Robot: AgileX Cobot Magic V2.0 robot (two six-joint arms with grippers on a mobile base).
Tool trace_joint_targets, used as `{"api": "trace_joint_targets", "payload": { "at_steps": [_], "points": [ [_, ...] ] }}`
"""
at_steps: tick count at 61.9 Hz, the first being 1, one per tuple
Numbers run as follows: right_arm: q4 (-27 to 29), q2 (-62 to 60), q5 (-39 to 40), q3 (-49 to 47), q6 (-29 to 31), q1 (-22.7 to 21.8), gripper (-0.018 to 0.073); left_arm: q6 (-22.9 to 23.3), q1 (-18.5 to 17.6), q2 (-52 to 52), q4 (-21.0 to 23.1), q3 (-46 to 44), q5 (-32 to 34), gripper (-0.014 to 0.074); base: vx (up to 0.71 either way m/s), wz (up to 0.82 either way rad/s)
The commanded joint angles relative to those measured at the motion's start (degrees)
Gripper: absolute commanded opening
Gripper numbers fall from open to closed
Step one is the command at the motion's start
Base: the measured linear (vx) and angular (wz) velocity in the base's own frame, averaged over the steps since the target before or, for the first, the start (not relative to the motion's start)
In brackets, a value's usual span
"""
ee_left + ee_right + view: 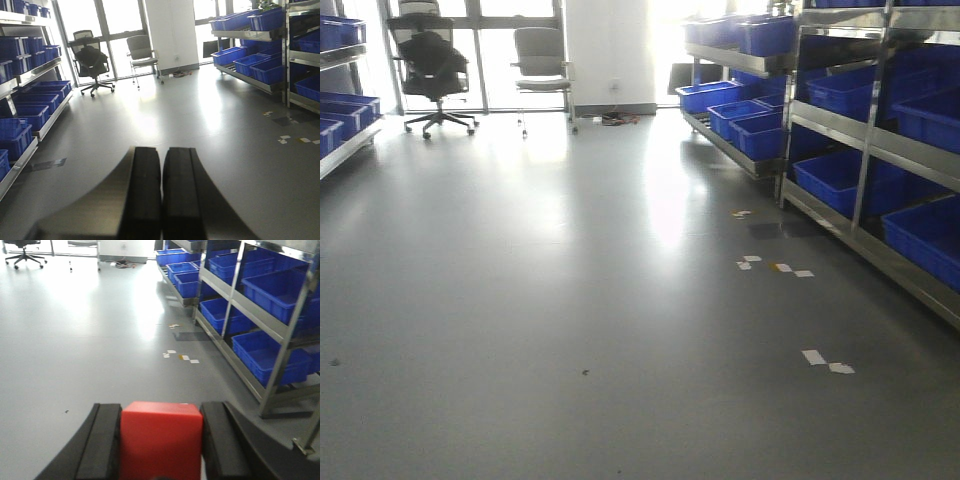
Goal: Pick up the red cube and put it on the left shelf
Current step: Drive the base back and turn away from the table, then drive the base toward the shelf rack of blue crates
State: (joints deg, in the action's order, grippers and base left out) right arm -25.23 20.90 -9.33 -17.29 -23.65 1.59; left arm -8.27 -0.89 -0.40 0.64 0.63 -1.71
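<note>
In the right wrist view the red cube point(161, 442) sits squarely between the black pads of my right gripper point(161, 407), which is shut on it above the grey floor. In the left wrist view my left gripper point(162, 150) is shut, pads together, with nothing between them. The left shelf point(42, 131), a steel rack holding blue crates point(30, 115), runs along the left side of the aisle. In the front view only its end, the left shelf point(345, 148), shows at the far left edge. Neither gripper appears in the front view.
Another steel rack point(865, 180) with blue crates point(270, 357) lines the right side. Two office chairs point(432, 65) stand by the windows at the far end. White tape scraps point(775, 266) lie on the grey floor point(570, 300).
</note>
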Motion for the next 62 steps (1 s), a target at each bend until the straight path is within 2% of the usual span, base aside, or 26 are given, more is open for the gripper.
{"api": "trace_joint_targets", "payload": {
  "at_steps": [1, 28, 62],
  "points": [
    [-1.20, 0.52, 4.09, -1.65, 0.38, -0.37, 0.0057, -0.03, -0.31, 0.23, 0.27, 1.26, 5.18, 0.0106, 0.15, 0.31],
    [-1.20, 0.52, 2.83, -1.65, 0.38, -0.37, 0.0057, -0.03, -0.31, 0.23, 0.27, 1.26, 5.18, 0.0106, 0.18, 0.26],
    [-1.20, 0.52, 2.83, -1.65, 0.38, -0.37, 0.0057, -0.03, -0.31, 0.23, 0.27, 1.26, 5.18, 0.0106, 0.39, 0.06]
  ]
}}
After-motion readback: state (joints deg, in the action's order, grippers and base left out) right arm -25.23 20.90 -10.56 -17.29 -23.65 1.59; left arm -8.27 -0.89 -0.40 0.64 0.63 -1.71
